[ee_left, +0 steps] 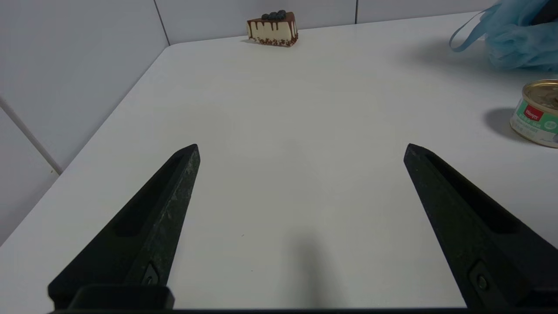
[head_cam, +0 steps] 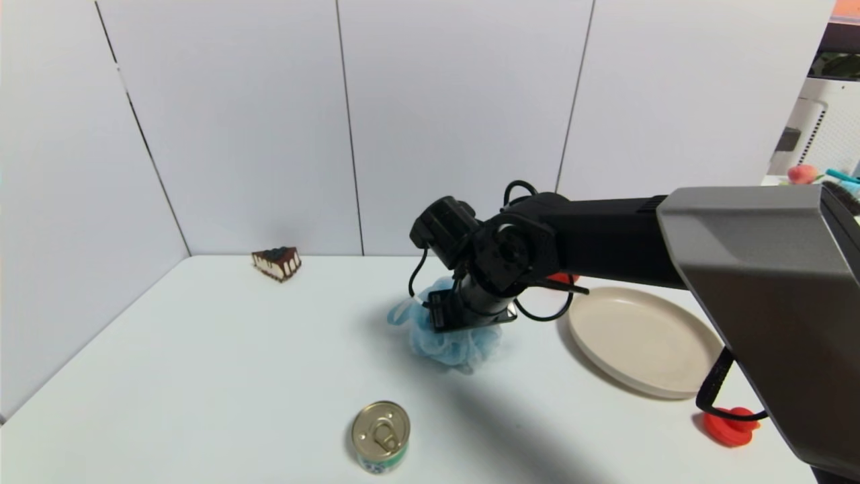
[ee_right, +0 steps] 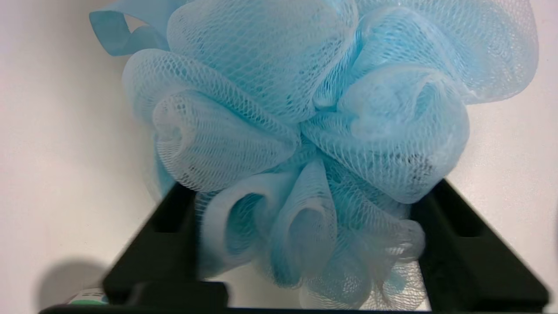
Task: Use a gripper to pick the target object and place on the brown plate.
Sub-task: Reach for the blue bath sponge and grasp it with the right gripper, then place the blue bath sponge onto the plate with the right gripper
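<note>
Closest to the head camera, near the front edge of the white desk point(head_cam: 201, 376), stands one small round tin can with a gold pull-tab lid point(head_cam: 381, 435). Behind it, about mid-desk, lies the single fluffy light blue mesh bath pouf point(head_cam: 447, 343), with the right gripper point(ee_right: 301, 244) lowered over it. Its two black fingers point(ee_right: 453, 235) are spread wide and straddle the mesh, not yet pressed in. The left gripper point(ee_left: 301, 192) hangs wide apart and idle over bare desk toward the front left corner.

Judging by its loose netted folds, the pouf should be very light and soft, and not fragile. It will squash a good deal before the grip bites, so the fingers likely need to close well in. The gathered centre where the ruffles meet looks the surest hold; an outer frill or the blue loop cord point(ee_right: 117, 35) might simply pull free.

One wide shallow beige-tan plate point(head_cam: 692, 376) sits toward the right edge, near the pouf but apart from it. One chocolate-topped cake slice point(head_cam: 277, 263) rests by the back left corner, and one red rubber toy point(head_cam: 729, 425) at the front right.
</note>
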Robot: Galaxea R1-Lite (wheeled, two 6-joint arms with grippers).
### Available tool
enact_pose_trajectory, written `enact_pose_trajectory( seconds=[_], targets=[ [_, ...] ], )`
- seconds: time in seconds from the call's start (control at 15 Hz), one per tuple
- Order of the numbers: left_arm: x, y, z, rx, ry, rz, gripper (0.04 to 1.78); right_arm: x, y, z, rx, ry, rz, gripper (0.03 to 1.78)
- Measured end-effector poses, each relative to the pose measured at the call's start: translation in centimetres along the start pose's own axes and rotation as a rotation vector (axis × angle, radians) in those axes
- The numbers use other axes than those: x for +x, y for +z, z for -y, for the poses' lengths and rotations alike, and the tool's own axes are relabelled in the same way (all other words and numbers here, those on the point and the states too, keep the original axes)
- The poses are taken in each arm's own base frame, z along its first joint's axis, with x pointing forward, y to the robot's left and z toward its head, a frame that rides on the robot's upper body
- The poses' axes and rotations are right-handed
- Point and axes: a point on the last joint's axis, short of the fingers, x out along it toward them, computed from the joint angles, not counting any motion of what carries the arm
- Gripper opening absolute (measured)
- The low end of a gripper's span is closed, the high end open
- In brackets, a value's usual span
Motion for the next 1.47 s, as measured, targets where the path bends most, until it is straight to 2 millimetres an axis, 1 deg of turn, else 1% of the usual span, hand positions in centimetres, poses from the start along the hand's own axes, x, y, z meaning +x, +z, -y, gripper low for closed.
enact_pose_trajectory(
  seconds=[0.13,0.27,0.33,0.4,0.53,0.67,0.8,0.93,1.07,1.2,1.33,1.47],
  targets=[
    [0.0,0.0,0.0,0.0,0.0,0.0,1.69,0.0,0.0,0.0,0.0,0.001,-0.001,0.94],
    [0.0,0.0,0.0,0.0,0.0,0.0,1.69,-0.1,0.0,0.1,0.001,0.001,0.001,0.76],
    [0.0,0.0,0.0,-0.001,0.0,0.0,1.69,-0.3,0.1,0.2,0.004,0.003,0.005,0.52],
    [0.0,0.0,0.0,0.0,0.0,0.0,1.69,-0.6,0.3,0.3,0.009,0.004,0.009,0.17],
    [0.0,0.0,0.0,0.0,0.0,0.0,1.69,-1.3,0.6,0.9,0.016,0.007,0.024,0.15],
    [0.0,0.0,0.0,0.0,0.0,0.0,1.69,-2.7,1.1,1.5,0.029,0.016,0.051,0.15],
    [0.0,0.0,0.0,0.0,0.0,0.0,1.69,-4.6,1.6,2.3,0.047,0.025,0.084,0.15],
    [0.0,0.0,0.0,0.0,0.0,0.0,1.69,-7.1,2.0,3.7,0.071,0.027,0.114,0.15],
    [0.0,0.0,0.0,0.0,0.0,0.0,1.69,-9.6,2.2,6.0,0.109,0.013,0.139,0.15],
    [0.0,0.0,0.0,0.0,0.0,0.0,1.69,-11.7,2.0,9.2,0.16,-0.021,0.157,0.15],
    [0.0,0.0,0.0,0.0,0.0,0.0,1.69,-12.7,0.9,12.6,0.195,-0.079,0.136,0.15],
    [0.0,0.0,0.0,0.0,-0.001,0.0,1.69,-13.4,-0.7,16.2,0.246,-0.146,0.103,0.15]
  ],
)
